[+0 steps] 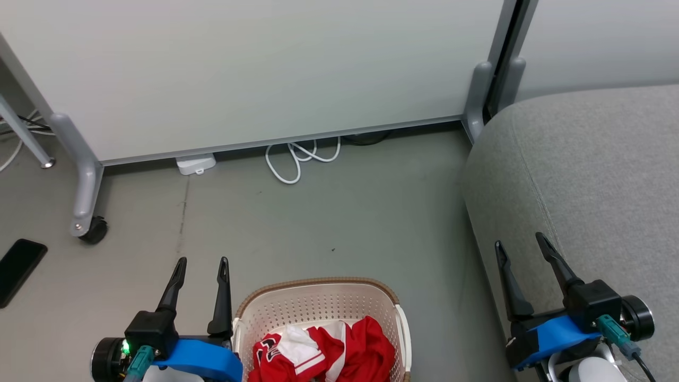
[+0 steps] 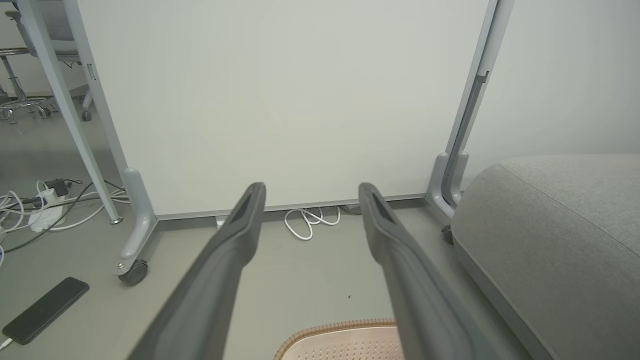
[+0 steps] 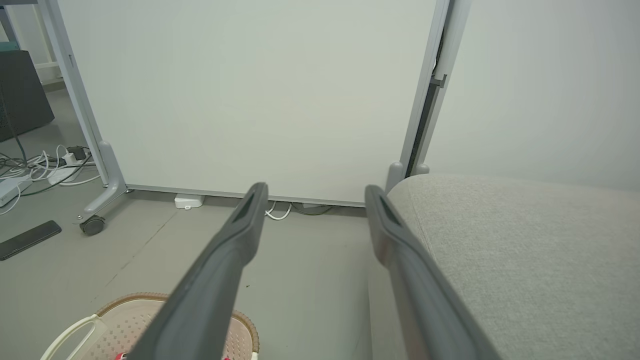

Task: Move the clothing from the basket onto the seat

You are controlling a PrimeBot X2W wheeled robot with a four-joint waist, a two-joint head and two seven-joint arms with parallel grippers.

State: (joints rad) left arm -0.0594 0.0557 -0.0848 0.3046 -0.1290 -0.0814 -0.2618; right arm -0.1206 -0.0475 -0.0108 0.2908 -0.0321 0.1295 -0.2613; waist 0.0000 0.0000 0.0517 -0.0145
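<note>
The clothing [image 1: 329, 353] lies as a crumpled red heap with white trim and a scrap of black-and-white print in the bottom of the basket [image 1: 318, 284]. How many garments make up the heap cannot be told from here. It looks soft, light and limp, so it should sag and trail when lifted rather than hold any shape. The best hold is likely a raised fold at the top of the heap, pinched deep enough that the slick jersey does not slide out. The basket stands on the floor [image 1: 345, 223], with the grey seat [image 1: 583, 170] well apart on the robot's right. The left tool [image 1: 203, 261] hangs just beside the basket's left rim, jaws wide and empty. The right tool [image 1: 519, 240] hovers by the seat's near edge, equally wide, holding and touching nothing.
</note>
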